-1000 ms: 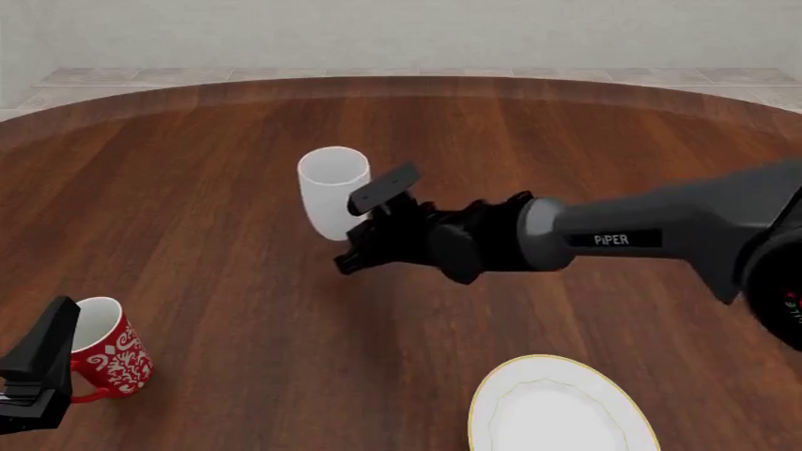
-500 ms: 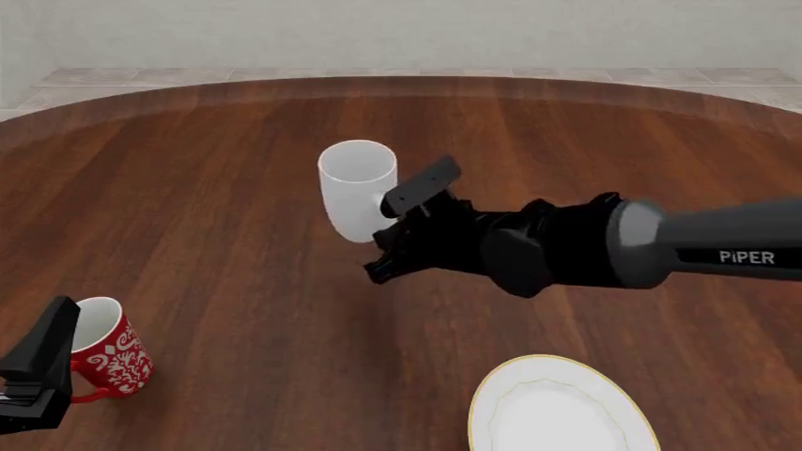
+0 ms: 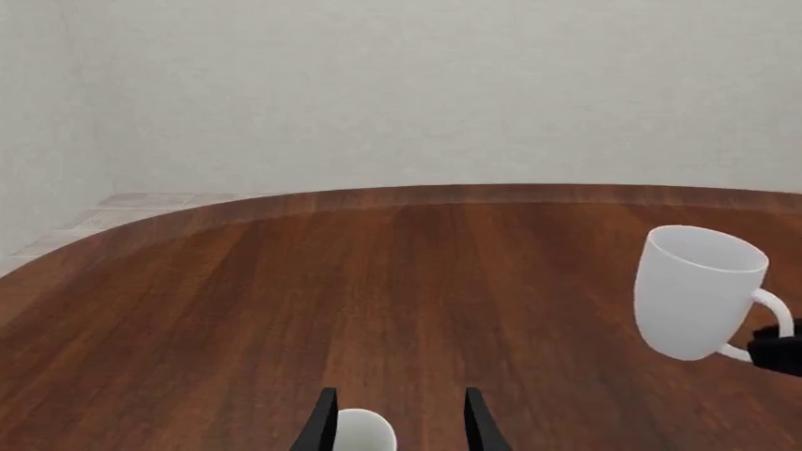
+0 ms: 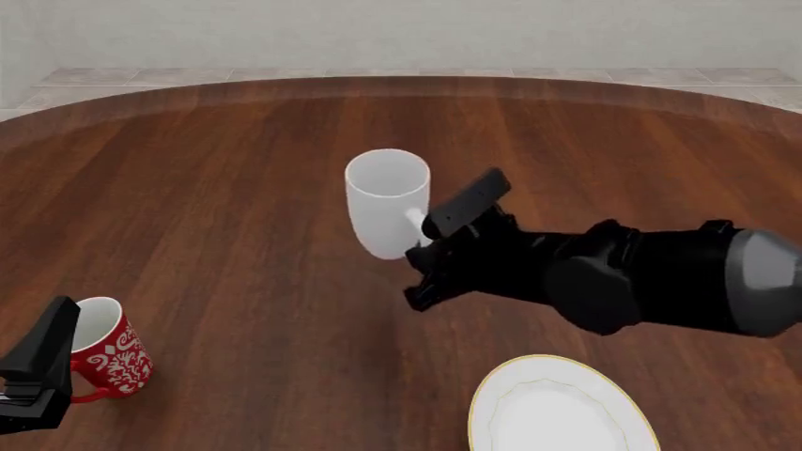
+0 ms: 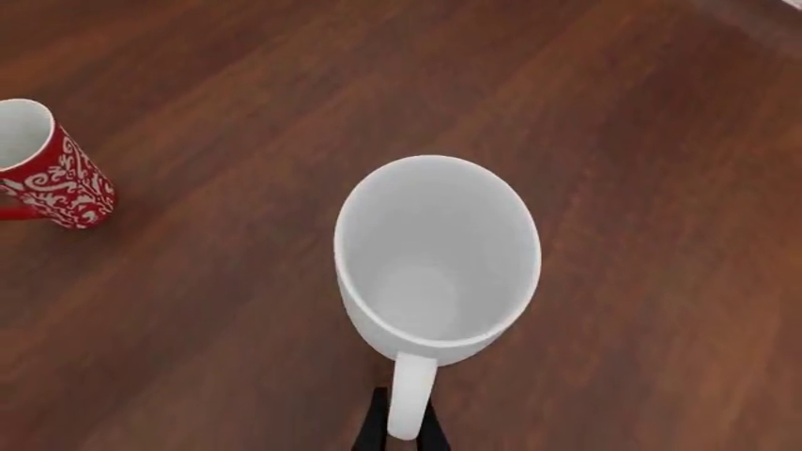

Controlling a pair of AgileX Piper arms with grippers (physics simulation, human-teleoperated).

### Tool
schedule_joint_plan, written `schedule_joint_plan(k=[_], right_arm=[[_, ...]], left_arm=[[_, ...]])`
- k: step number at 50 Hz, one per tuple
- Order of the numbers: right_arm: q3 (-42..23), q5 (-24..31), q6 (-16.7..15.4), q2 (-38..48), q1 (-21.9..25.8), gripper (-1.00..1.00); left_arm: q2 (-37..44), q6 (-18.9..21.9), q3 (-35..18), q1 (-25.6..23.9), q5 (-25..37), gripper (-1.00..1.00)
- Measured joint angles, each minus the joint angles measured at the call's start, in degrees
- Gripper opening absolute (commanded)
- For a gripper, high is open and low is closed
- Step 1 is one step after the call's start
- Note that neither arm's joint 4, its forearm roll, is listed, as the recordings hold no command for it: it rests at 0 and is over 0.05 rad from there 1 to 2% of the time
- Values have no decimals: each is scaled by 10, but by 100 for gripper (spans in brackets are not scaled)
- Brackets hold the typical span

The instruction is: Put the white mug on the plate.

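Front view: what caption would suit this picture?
Right tool carries the white mug by its handle above the table, plate nearby.

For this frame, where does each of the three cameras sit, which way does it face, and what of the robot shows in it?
Front view: fixed above and behind the arms, looking forward and down at the table; shows the right gripper holding the white mug by its handle, the left gripper, the red mug, the plate.
Left wrist view: behind the left gripper, facing across the table toward the wall; fingertips show.
Right wrist view: behind the right gripper, looking down into the white mug.
Shared: all three show the white mug.
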Motion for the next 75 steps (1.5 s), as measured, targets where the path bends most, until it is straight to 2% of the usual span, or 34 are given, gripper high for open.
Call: schedule_joint_plan(k=[28,75], right_arm=[[108,13,0,-121,-9,-100],[242,98,-8,-346,-46,-100]], left_arm=[[0,0,0,0,0,100],[0,0,0,0,0,100]])
